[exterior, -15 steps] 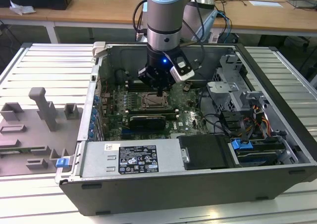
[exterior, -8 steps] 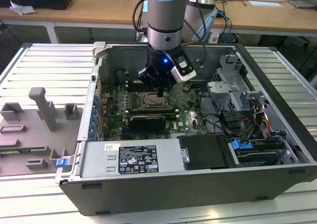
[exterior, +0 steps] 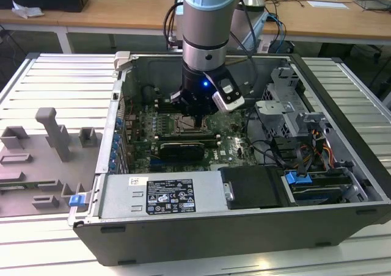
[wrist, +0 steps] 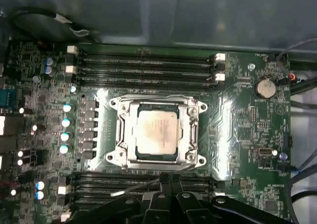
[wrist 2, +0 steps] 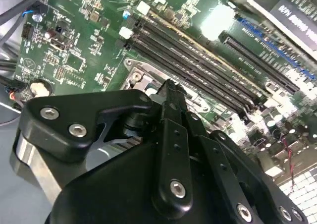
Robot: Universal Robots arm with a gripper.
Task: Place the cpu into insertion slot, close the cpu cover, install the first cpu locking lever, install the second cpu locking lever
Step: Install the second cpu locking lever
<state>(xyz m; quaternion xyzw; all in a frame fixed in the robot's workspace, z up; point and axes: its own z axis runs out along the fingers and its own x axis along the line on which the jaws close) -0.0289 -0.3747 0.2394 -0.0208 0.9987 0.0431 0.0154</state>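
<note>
Open computer case [exterior: 342,184] on slatted bench [exterior: 55,80], green motherboard [wrist: 237,115] inside. Cpu [wrist: 157,132] seated in insertion slot [wrist: 130,160], pale metal top exposed through cpu cover [wrist: 192,131] lying closed around it. Pincer [wrist: 171,180] lowered just beside socket edge, near black memory slots [wrist: 143,65]; fingertips pressed together, grasping nothing visible.

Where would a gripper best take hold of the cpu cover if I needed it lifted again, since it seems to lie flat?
Probably by a thin outer edge of the cpu cover, coming from above. It lies flat around the cpu, so only its narrow rim offers grip; the gripper sits beside the frame, over the memory slots.
</note>
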